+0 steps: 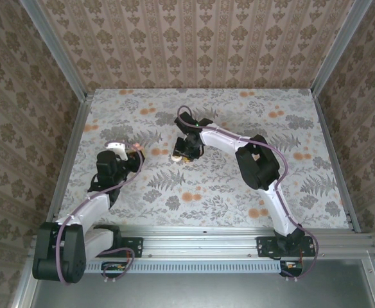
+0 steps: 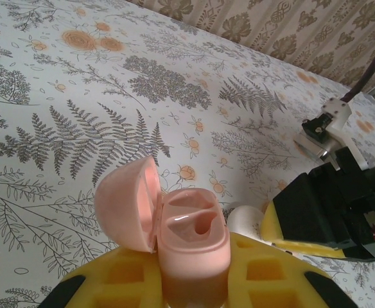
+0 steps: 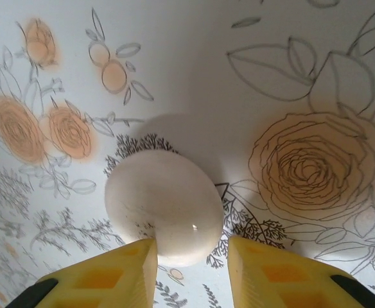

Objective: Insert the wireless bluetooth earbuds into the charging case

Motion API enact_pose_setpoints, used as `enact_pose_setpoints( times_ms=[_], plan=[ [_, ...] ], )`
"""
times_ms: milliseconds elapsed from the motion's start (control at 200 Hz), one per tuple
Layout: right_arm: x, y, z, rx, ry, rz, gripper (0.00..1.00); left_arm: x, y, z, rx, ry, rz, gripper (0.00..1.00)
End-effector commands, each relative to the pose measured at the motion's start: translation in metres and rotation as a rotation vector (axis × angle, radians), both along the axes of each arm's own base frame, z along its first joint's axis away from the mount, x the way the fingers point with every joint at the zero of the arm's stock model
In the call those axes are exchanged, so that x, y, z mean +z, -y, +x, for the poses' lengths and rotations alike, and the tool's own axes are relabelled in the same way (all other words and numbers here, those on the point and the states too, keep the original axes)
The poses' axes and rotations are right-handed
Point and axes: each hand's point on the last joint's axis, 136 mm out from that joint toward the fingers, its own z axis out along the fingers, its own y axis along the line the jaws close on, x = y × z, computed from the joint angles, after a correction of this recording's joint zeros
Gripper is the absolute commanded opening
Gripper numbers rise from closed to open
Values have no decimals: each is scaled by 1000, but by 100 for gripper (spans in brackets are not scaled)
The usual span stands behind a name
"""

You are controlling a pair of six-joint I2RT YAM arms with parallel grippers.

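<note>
Closest to the lens, the right pincer [image 3: 191, 263] has its left yellow tip over a smooth whitish oval, too wide for an earbud, that seems to rest on the flowered counter [image 3: 316, 58] near its middle. The tips stand part open, and the oval reaches well out past the left one. The oval sits nearer the left tip than the right. Just left of it, the left pincer [image 2: 194, 273] is clamped on the pink case [image 2: 191, 234], held upright with its lid [image 2: 126, 202] swung open to the left. Both wells look empty, so I judge the task to be at its first pick. The likeliest slip is the oval squirting out as the tips close, since it is round, glossy and too wide to fit between them. A skewed grip could also turn an earbud so it will not seat in a well. The two pincers are already near each other, so a careless approach could knock the lid shut or nudge the case crooked in its hold.
</note>
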Motion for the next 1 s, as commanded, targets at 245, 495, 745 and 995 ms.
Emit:
enact_pose_setpoints(
  times_ms=[245, 495, 745, 995],
  plan=[
    [-3, 8, -34, 200, -104, -42, 32, -5, -1, -2, -8, -6, 8, 9],
    [24, 16, -47, 265, -81, -74, 32, -6, 0, -2, -12, -13, 5, 9],
    [44, 43, -29, 258, -1, -197, 32, -5, 0, -2, -11, -12, 4, 9],
    [34, 35, -2, 235, 11, -181, 35, -4, -1, -2, -10, -11, 10, 9]
  ],
)
